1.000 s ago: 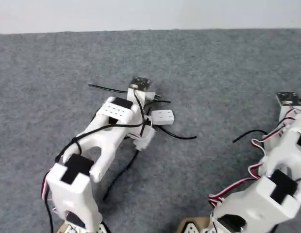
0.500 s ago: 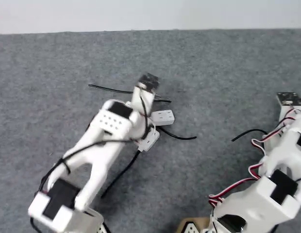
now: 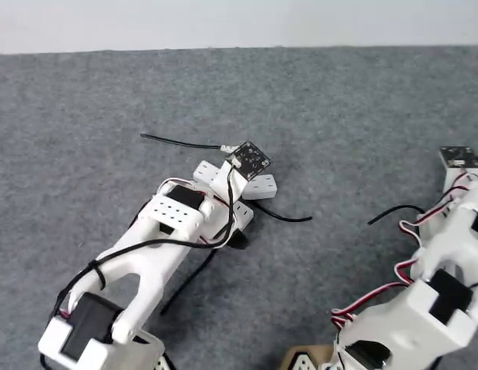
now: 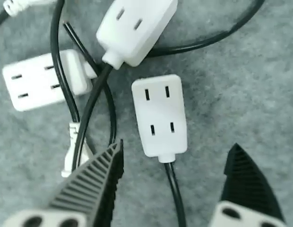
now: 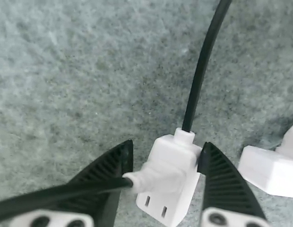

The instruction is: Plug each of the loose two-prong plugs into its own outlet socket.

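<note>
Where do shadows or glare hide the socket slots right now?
Nowhere. Left wrist view: even light, no glare, slots of the middle socket show dark against white. Right wrist view: only a soft shadow on the carpet beside the white socket, its slots uncovered. High view: flat light, no glare on the carpet.

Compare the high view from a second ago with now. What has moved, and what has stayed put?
The left arm pulled back toward its base and its wrist swung to the right, uncovering a white outlet socket it had hidden. The left gripper went from shut to open. The right arm, the second socket and the thin black cord stayed as they were.
</note>
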